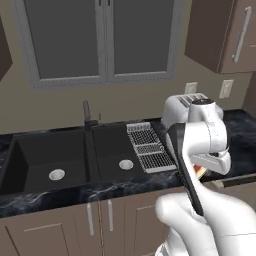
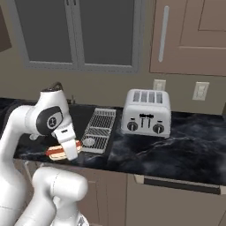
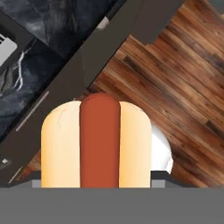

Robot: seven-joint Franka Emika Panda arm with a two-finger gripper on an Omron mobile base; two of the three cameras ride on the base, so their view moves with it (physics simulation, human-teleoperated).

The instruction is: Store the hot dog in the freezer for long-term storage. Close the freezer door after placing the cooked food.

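The hot dog (image 3: 97, 142), a tan bun with a red sausage along its top, sits between my fingers, and my gripper (image 3: 96, 183) is shut on it. In the hand view it hangs past the counter's front edge, over the wooden floor (image 3: 175, 87). From the right base view, the hot dog (image 2: 56, 152) pokes out to the left of my gripper (image 2: 70, 153) at the front edge of the dark counter (image 2: 145, 150). A sliver of the bun (image 1: 200, 171) peeks from under the arm's wrist in the left base view. The freezer and the freezer door are out of view.
A black double sink (image 1: 55, 155) with a faucet (image 1: 87, 116) lies to the left. A grey dish rack (image 2: 99, 127) and a silver toaster (image 2: 146, 113) stand on the counter. Brown wall cabinets (image 2: 190, 35) hang above, and lower cabinet doors (image 1: 100, 220) sit below the counter.
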